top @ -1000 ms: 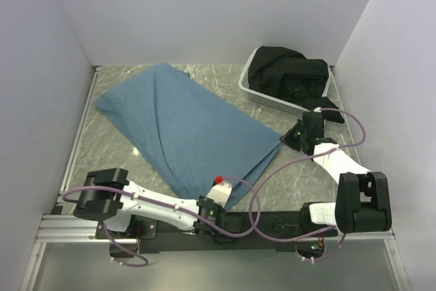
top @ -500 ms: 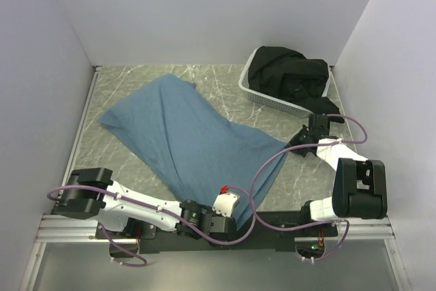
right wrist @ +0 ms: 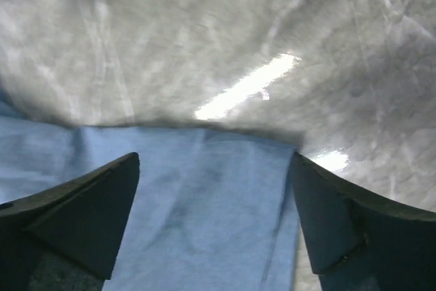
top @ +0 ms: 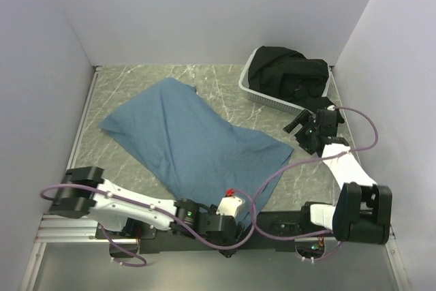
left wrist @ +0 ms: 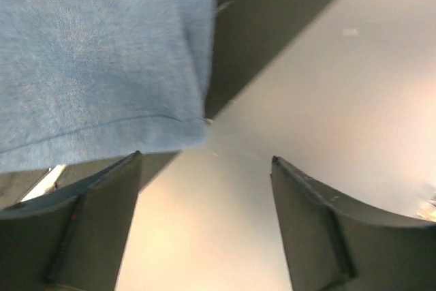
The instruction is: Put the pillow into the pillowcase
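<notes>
Pillowcase (top: 187, 138) near edge hidden by left arm (top: 136, 202); left pincer (left wrist: 206, 157) and right pincer (right wrist: 214, 156) gape empty.

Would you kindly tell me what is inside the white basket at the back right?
A heap of black cloth fills the white basket and spills over its rim. Whatever lies under the cloth, including the basket's floor, is covered and cannot be seen.

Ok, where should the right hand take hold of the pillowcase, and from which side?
Take the pillowcase at its right corner, the one nearest the open right hand. It lies spread on the table with that edge facing the hand, so coming in low from the right and pinching the edge looks best. The middle offers only flat cloth.
</notes>
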{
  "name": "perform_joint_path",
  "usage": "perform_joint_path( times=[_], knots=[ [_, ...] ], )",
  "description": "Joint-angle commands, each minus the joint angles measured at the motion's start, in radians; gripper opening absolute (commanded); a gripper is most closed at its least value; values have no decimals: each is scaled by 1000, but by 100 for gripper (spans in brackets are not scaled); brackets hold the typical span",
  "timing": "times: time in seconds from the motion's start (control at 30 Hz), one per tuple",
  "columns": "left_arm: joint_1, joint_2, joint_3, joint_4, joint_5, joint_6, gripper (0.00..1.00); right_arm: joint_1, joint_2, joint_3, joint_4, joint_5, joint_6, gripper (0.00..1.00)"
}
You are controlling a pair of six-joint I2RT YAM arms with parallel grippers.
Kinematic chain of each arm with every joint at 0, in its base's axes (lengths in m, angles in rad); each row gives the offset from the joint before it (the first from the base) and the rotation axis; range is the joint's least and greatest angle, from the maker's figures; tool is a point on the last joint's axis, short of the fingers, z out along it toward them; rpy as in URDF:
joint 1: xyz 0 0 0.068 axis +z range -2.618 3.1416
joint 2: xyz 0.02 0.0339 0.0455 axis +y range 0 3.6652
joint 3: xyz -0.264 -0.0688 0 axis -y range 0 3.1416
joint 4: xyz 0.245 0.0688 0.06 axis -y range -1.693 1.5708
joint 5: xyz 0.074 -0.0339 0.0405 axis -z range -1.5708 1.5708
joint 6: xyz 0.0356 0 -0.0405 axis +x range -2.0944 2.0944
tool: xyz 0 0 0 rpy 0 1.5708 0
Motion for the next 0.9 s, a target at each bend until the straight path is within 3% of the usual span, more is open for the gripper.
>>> perform_joint_path(
  times=[0.0, 0.13, 0.27, 0.5, 0.6, 0.87],
  knots=[
    [15, -154, 69, -7, -64, 42, 85, -8, -103, 48, -59, 12, -24, 100],
    [94, -263, 106, -76, -170, 22, 91, 25, -203, 32, -82, -25, -35, 100],
    [226, -372, 143, -186, -332, 1, 99, 253, -285, 53, -132, 61, -20, 100],
    [400, -533, 134, -251, -547, 24, 99, 559, -383, 65, -163, 231, 11, 100],
    [427, -546, 123, -275, -613, -2, 99, 619, -377, 76, -191, 268, -4, 100],
    [443, -557, 51, -301, -675, -90, 99, 620, -463, 18, -203, 254, -41, 100]
  ],
)
